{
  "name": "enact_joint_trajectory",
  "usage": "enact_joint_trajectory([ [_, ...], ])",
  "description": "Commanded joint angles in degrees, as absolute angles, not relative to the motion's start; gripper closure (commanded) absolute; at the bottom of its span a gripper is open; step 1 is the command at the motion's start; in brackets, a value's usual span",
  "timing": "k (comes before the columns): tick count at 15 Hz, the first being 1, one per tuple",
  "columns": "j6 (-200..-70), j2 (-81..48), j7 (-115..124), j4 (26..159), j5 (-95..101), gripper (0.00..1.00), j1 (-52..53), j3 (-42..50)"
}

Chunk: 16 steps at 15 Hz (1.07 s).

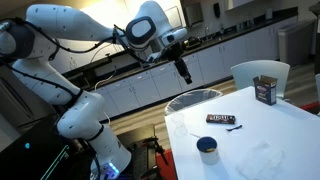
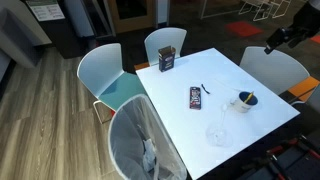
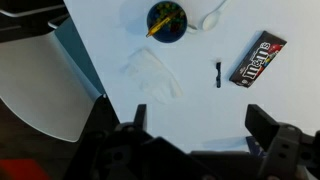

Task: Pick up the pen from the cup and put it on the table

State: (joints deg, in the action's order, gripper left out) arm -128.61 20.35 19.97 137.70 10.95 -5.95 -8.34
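Note:
The dark blue cup (image 3: 166,21) stands on the white table (image 3: 200,110) with the yellow-orange pen (image 3: 157,27) leaning inside it. The cup also shows in both exterior views (image 1: 207,148) (image 2: 247,101). My gripper (image 3: 195,130) is open and empty, high above the table, well away from the cup. In an exterior view the gripper (image 1: 184,72) hangs in the air beyond the table's far edge. In an exterior view it shows at the top right corner (image 2: 283,40).
A flat black candy bar (image 3: 257,58) and a small dark thin object (image 3: 218,73) lie near the cup. A clear crumpled wrapper (image 3: 153,73) lies on the table. A dark boxy container (image 1: 265,91) stands at one corner. Pale chairs (image 2: 105,75) surround the table.

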Motion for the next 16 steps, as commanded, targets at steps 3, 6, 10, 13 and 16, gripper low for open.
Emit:
enact_joint_trajectory([
  [3,-128.4,20.3,20.2,137.6,11.3,0.00,-4.9,-7.4],
  [6,-129.1,19.9,22.1,137.9,12.2,0.00,-5.6,-7.6],
  [10,-134.9,15.5,33.0,140.3,14.6,0.00,-9.0,-6.7],
  [13,-144.9,8.1,42.4,142.6,15.5,0.00,-11.0,-5.4],
  [16,-152.5,-1.4,49.3,142.8,17.2,0.00,-11.3,-2.1],
])
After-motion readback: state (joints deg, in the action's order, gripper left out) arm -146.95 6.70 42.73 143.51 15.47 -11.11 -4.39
